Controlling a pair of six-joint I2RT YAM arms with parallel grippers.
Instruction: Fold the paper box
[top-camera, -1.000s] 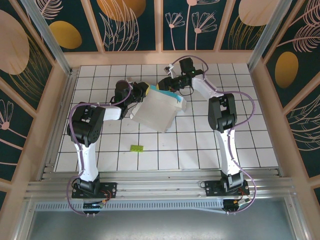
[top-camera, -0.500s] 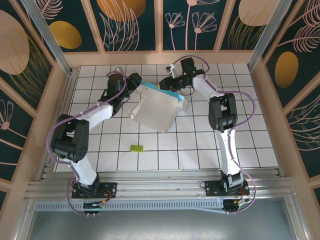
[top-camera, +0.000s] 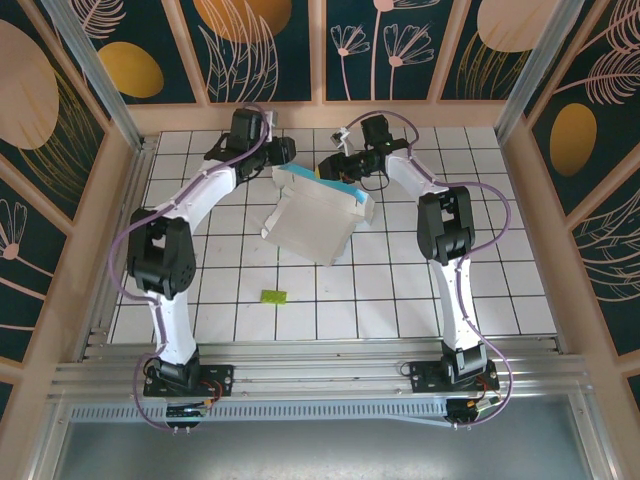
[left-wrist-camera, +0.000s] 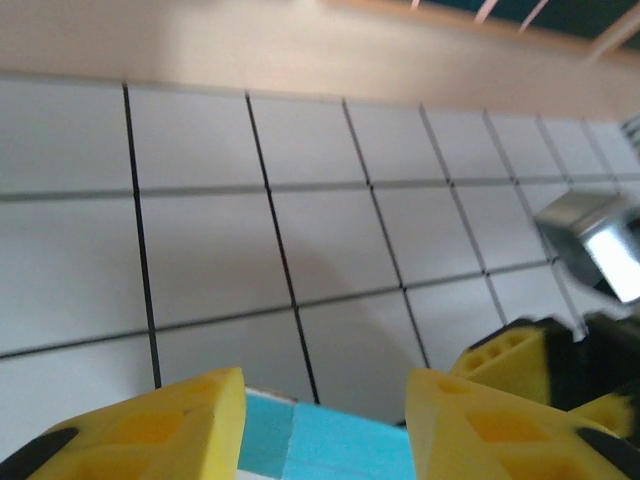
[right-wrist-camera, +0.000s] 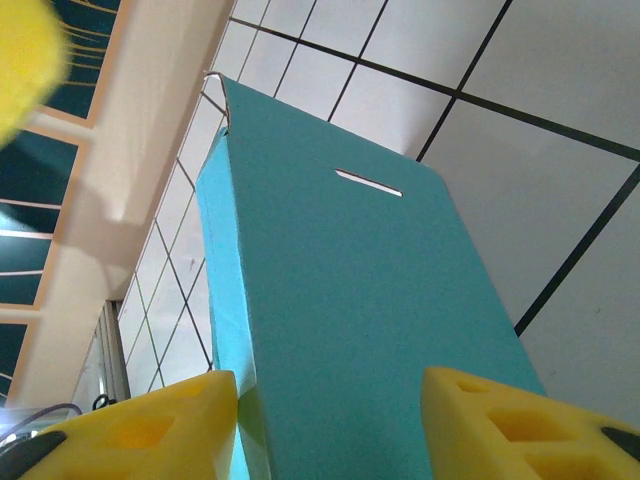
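The paper box (top-camera: 312, 222) lies half open at the middle of the tiled table, white inside up, with a teal strip along its far edge. My left gripper (top-camera: 283, 152) hovers open just behind the box's far left corner. In the left wrist view the teal edge (left-wrist-camera: 340, 445) shows low between the open left gripper (left-wrist-camera: 325, 385). My right gripper (top-camera: 333, 165) sits at the far edge. In the right wrist view the right gripper (right-wrist-camera: 330, 385) stands open astride a teal panel (right-wrist-camera: 350, 300) with a slot.
A small yellow-green scrap (top-camera: 272, 296) lies on the tiles in front of the box. The wooden back wall (top-camera: 320, 115) runs close behind both grippers. The right gripper's yellow fingers (left-wrist-camera: 510, 360) show at the right of the left wrist view.
My left arm has let go of the box's left edge, opened, and swung back and up to the far left corner. The right gripper and the box have stayed put.
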